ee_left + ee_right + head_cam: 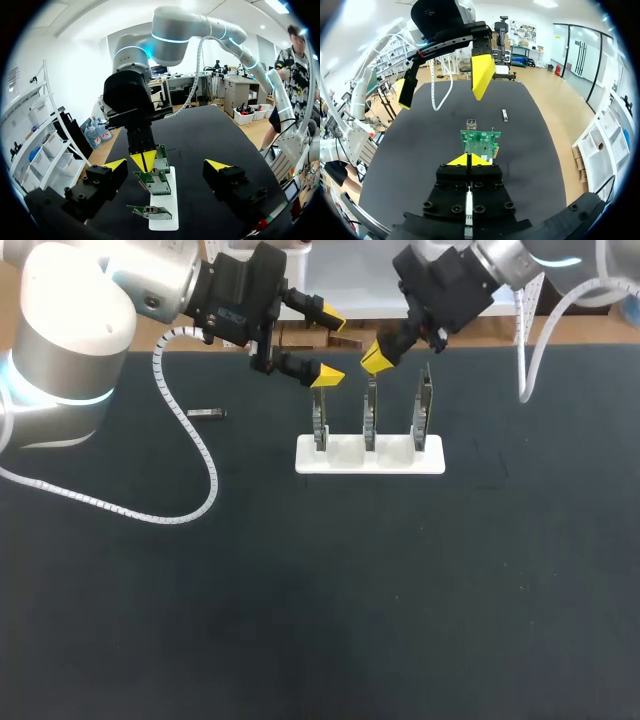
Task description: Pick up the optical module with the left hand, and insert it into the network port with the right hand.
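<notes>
Left gripper (330, 344): my fingers are spread wide, with nothing between them. It hangs over the back of the black table (300, 620), above the left end of the white stand (340, 455).
Left gripper, own wrist view (166, 165): the stand and its cards show in the gap between my yellow tips. Neither tip touches them.
Right gripper (378, 355): my yellow tips are pressed together, and I see nothing pinched between them. It sits just above the top edge of the middle card (370, 415).
Right gripper, own wrist view (468, 160): the shut tips point at the green middle card right ahead. I cannot tell whether they touch it.
Optical module (207, 413): a small dark bar lying flat on the table. It is well to the left of the stand and apart from both grippers. In the right wrist view it lies on the table (504, 115), past the cards.
Stand: a white base holding three cards upright in a row, namely the left card (319, 415), the middle card and the right card (424, 405).
Network port (159, 189): a metal cage at one end of the middle card, seen between my left fingers.
Arms to each other: the left gripper's lower tip and the right gripper's tips are near each other above the stand, but apart.
Cable (190, 450): a white coiled line from my left arm loops over the table, near the module.
</notes>
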You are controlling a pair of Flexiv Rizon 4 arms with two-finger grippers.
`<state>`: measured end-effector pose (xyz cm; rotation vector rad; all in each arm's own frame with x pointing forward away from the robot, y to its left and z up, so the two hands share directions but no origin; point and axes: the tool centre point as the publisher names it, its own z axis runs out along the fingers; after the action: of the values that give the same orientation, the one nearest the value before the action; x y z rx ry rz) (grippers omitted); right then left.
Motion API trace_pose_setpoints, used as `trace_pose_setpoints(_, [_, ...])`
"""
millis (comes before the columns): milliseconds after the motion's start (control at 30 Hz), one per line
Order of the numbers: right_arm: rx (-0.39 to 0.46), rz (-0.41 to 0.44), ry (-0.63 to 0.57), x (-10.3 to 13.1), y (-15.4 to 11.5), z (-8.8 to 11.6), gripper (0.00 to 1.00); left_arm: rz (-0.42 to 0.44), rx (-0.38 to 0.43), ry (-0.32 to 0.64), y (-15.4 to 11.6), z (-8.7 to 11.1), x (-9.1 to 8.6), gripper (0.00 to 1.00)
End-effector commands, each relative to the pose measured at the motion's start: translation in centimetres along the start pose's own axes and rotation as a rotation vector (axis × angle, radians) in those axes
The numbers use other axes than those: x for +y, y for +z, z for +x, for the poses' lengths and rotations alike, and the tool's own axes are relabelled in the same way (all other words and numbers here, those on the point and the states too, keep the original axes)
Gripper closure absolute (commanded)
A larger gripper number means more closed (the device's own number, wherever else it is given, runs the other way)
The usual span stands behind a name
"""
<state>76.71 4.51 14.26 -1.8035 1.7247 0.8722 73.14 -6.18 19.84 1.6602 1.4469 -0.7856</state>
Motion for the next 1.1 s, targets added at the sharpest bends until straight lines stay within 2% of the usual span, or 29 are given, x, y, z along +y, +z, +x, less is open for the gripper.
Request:
trace_pose_setpoints(33, [-0.002, -0.002, 0.003, -0.2, 0.4, 0.7, 1.00, -0.002, 0.004, -0.001, 0.0, -0.1, -0.1, 0.00])
trace_pose_setpoints(367, [-0.014, -0.008, 0.018, 0.1, 0.9, 1.3, 1.00, -0.002, 0.004, -0.001, 0.0, -0.1, -0.1, 0.00])
trace_pose_setpoints(1100, [-0.004, 0.066, -0.066, 1.3, -2.0, -1.8, 1.00, -0.002, 0.004, -0.001, 0.0, -0.1, -0.1, 0.00])
